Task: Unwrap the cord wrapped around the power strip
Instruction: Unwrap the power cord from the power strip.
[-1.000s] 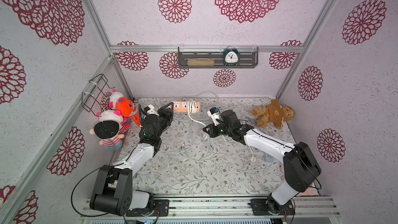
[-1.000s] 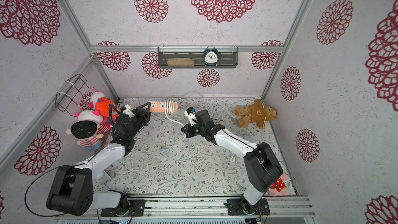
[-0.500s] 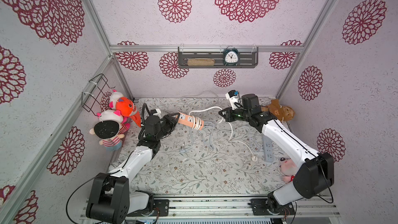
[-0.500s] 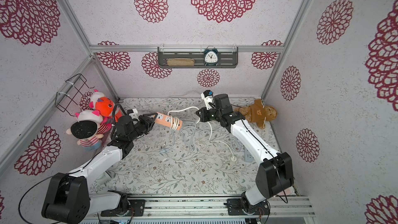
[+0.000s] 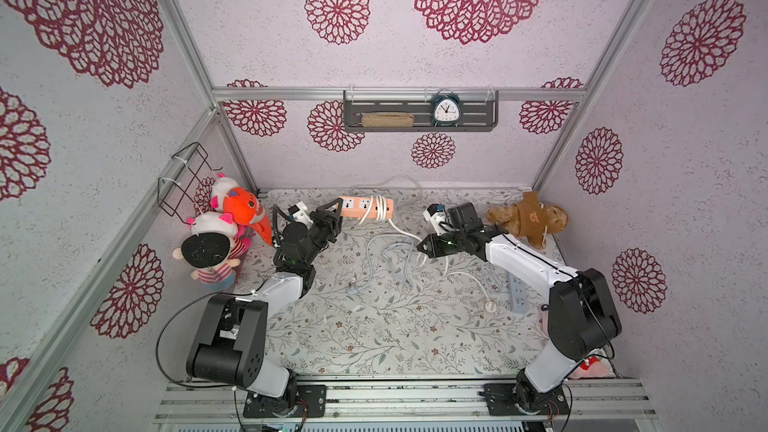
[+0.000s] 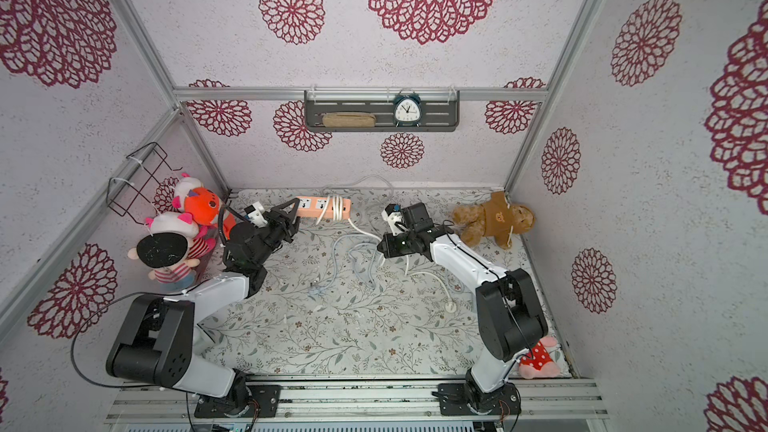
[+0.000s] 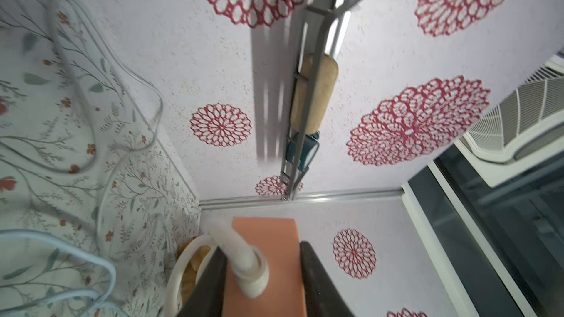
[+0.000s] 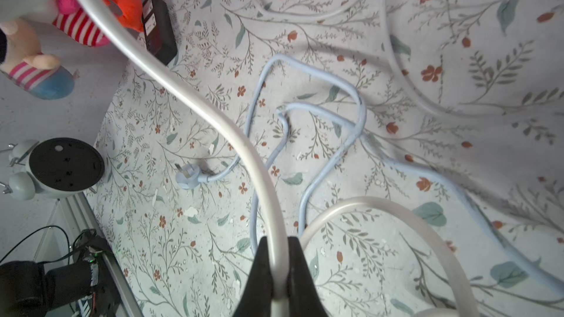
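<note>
**Both grippers loaded: one on the strip, one on its cord**

Left gripper (image 7: 262, 269): jaws part-way apart, clamped on the end of the one orange plastic power strip (image 7: 274, 236), a finger (image 7: 311, 272) on each long side. Right gripper (image 8: 278, 266): jaws almost together, pinching the white round cord (image 8: 213, 117). Two arms, two grips.

Moving outward, the strip (image 5: 365, 207) is held in the air well above the floral-print table (image 5: 374, 338), left of its middle, with two socket faces showing. A few turns of cord (image 5: 377, 209) circle the end away from the left gripper, too close together to count. One run sags from them across to the right gripper (image 5: 419, 245) in both top views.

There is one pale blue power strip (image 5: 517, 295) by the right edge and one pale blue cord (image 5: 390, 255) looped loose mid-table. One brown plush bear (image 5: 528, 218) sits in the far right corner. A heap of plush toys (image 5: 232, 209) crowds the left edge, and I cannot count them. One teal alarm clock (image 5: 445, 110) stands on the grey wall shelf (image 5: 419, 126).

Only the left wrist view shows the thick white collar (image 7: 250, 269) where the cord leaves the strip, right between the fingers. Only the right wrist view shows the prongs of the pale blue plug (image 8: 187, 178) and a small black box (image 8: 158, 28) beside the toys. A top view catches a pink spotted plush toy (image 6: 536, 361) in the near right corner.
</note>
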`<state>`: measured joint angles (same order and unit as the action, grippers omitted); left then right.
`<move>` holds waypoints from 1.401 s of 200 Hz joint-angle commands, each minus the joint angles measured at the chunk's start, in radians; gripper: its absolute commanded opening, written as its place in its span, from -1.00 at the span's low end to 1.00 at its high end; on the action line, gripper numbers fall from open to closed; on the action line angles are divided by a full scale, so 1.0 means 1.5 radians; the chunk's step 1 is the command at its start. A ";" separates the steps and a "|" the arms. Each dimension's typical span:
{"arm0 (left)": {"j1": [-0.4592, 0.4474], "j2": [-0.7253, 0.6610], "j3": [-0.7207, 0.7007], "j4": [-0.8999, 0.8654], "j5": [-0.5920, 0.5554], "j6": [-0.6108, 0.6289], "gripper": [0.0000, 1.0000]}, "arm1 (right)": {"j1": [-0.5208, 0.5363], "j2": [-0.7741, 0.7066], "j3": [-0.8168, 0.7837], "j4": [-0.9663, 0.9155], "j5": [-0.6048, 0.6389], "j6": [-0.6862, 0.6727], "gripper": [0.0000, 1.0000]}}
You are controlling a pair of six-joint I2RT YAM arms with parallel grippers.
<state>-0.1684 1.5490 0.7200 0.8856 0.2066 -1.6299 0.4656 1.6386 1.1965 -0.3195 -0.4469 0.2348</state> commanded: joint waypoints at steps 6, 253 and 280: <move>0.011 -0.009 0.022 0.021 -0.139 0.043 -1.00 | 0.003 -0.094 -0.024 -0.062 -0.027 -0.029 -1.00; 0.177 -0.125 -0.081 0.171 0.118 -0.095 -1.00 | -0.167 -0.118 -0.084 -0.113 0.123 0.002 -1.00; 0.207 -0.061 -0.123 0.294 0.058 -0.190 -1.00 | -0.191 -0.147 -0.150 -0.112 0.154 0.016 -1.00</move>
<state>0.1047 1.3945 0.5686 0.9924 0.4091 -1.6871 0.2150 1.4944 1.0294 -0.4896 -0.3008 0.2340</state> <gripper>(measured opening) 0.344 0.086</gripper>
